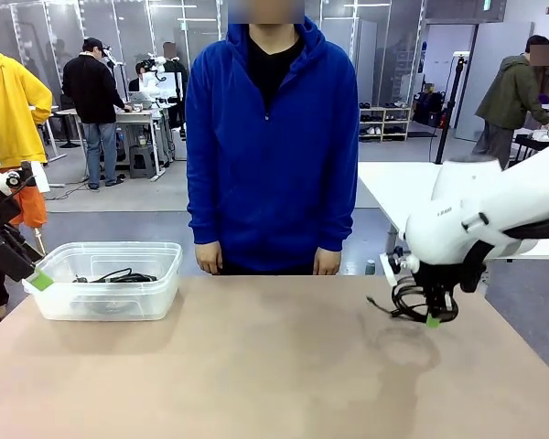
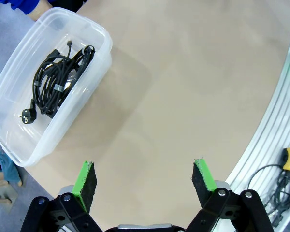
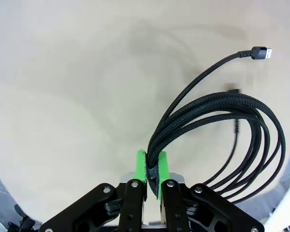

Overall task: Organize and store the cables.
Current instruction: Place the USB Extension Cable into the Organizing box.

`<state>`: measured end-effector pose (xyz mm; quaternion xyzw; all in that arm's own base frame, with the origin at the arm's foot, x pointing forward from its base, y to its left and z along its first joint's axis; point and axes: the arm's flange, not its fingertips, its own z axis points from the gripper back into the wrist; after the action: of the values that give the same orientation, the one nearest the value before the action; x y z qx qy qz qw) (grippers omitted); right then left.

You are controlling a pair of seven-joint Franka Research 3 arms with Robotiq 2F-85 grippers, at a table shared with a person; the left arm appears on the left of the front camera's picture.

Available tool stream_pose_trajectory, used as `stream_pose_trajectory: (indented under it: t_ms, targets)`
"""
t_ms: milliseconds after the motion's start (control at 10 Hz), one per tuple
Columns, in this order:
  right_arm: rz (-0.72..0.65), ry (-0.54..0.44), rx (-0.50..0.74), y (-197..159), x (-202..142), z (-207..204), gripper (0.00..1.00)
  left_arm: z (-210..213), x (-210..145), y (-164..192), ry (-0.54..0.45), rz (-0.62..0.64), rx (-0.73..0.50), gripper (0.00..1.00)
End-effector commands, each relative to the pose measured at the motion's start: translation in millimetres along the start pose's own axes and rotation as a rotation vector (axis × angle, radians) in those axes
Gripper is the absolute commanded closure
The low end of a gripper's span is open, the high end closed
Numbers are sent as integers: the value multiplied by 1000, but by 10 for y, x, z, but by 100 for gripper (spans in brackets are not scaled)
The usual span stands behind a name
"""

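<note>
Cable strands run between the green pads of the right hand (image 3: 152, 169), which is clenched on a coiled black braided cable (image 3: 232, 140); its loops hang off to one side of the fingers, and a free end with a metal USB plug (image 3: 260, 52) sticks out beyond the coil. In the front view this same bundle (image 1: 412, 300) dangles under the right hand (image 1: 432, 317) above the right part of the tabletop (image 1: 274, 366), near its far edge, with a soft shadow on the surface beneath. The left hand (image 2: 145, 180) is released, its two fingers standing wide apart over bare tabletop near the left edge. A clear plastic bin (image 1: 169, 265) sits at the far left corner of the tabletop, and a coiled black power cable (image 2: 58, 82) with a round plug lies inside it. A person in a blue hoodie (image 1: 270, 137) stands at the far edge, hands resting by it.
</note>
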<state>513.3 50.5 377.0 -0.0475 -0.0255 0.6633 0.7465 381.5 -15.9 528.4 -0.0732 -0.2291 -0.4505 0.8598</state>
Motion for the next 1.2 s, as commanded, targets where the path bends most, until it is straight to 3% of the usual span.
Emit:
stream_pose_trajectory:
  t_ms: [0,500,700,1100]
  targets:
    - [11,2,-7,76,56,369,100,6,32,21,13,16,8,0]
    - [44,-35,-12,127,488,733,100,6,32,21,13,16,8,0]
    - [66,-50,-18,202,897,917,100,6,32,21,13,16,8,0]
    - [36,-48,-55,389,2058,1007,100,6,32,21,13,16,8,0]
